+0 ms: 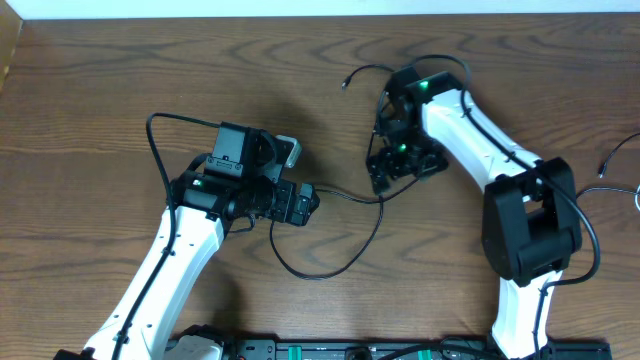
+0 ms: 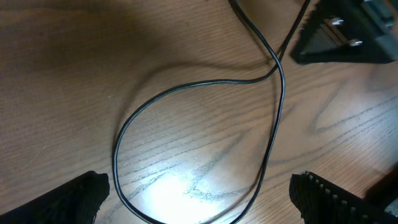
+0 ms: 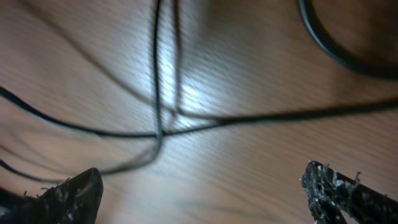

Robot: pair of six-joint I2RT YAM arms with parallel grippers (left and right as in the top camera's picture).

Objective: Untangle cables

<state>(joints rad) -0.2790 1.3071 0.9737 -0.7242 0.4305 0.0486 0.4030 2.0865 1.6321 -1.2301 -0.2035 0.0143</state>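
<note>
Brown wood-grain table (image 1: pixel 90 90), thin black cables (image 2: pixel 205 82) — looped, crossing — on it

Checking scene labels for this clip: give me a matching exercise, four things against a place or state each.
Things:
1 left gripper
2 right gripper
3 looped cable
4 table

Places or states:
A brown wood grain
B open, above crossing cables
C thin, black, lying curved on the wood
D open, above the loop

Pairs: 1-D; 2-B; 3-C; 4-A
</note>
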